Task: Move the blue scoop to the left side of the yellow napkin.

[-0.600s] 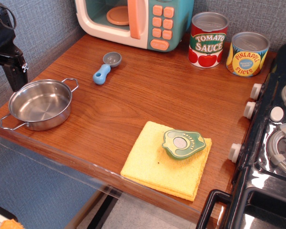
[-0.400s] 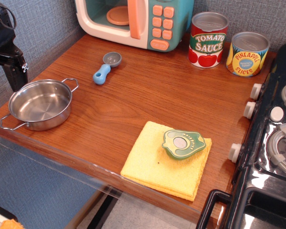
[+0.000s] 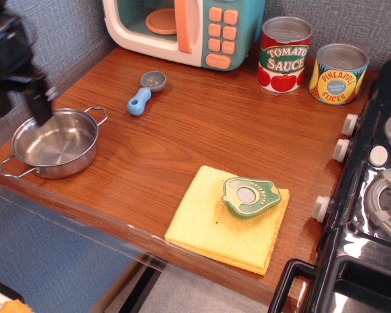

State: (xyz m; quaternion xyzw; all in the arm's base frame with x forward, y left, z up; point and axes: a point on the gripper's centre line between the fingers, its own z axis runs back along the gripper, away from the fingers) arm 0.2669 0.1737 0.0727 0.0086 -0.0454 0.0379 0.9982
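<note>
Wooden counter (image 3: 202, 130) | tool (image 3: 19, 91) blurred above pot (image 3: 52, 143), opening unclear | blue scoop (image 3: 145, 92) untouched

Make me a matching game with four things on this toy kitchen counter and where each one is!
Things:
1. small blue-handled scoop with a grey bowl
2. green avocado-shaped toy
3. shiny steel two-handled pot
4. red tomato sauce can

Places:
A. on the square yellow napkin
B. beside the yellow pineapple slices can
C. at the counter's left edge, under the blurred black tool
D. on bare wood in front of the toy microwave

Pairs: 1-D, 2-A, 3-C, 4-B
</note>
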